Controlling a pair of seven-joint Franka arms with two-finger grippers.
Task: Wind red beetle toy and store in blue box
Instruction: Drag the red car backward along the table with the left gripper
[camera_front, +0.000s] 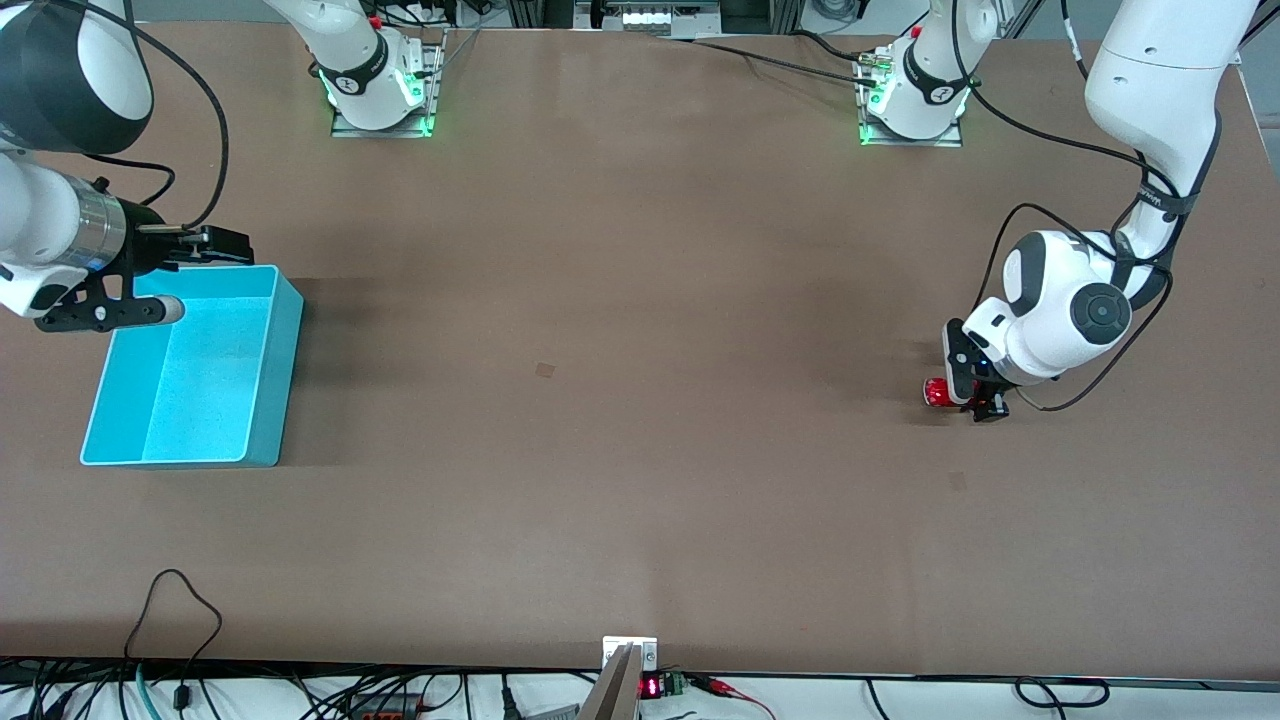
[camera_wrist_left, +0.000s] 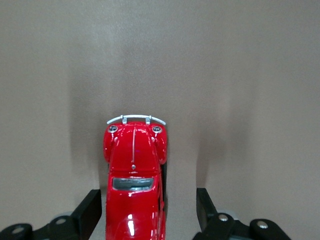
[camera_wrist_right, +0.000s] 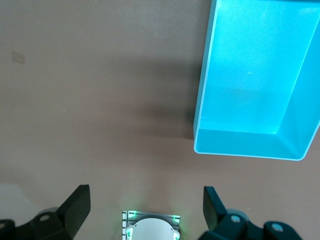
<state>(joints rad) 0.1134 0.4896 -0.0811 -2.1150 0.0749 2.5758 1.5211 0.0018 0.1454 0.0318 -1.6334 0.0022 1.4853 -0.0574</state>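
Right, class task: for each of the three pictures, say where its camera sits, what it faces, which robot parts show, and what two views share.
Front view: high across the table, facing both bases; shows both arms.
Left wrist view: on the left arm, looking down at the red beetle toy between the open left claw fingers.
Right wrist view: on the right arm, looking down at the blue box; shows the open right claw.
Shared: toy and box also appear in front view.

Showing glossy white rounded arm shells (camera_front: 1150, 80) with dark grey round joint caps (camera_front: 1100, 313), trailing thin black cables (camera_front: 1040, 135), glowing green at metal-plated bases (camera_front: 383, 110), ending in black two-finger grippers (camera_wrist_left: 150, 210).
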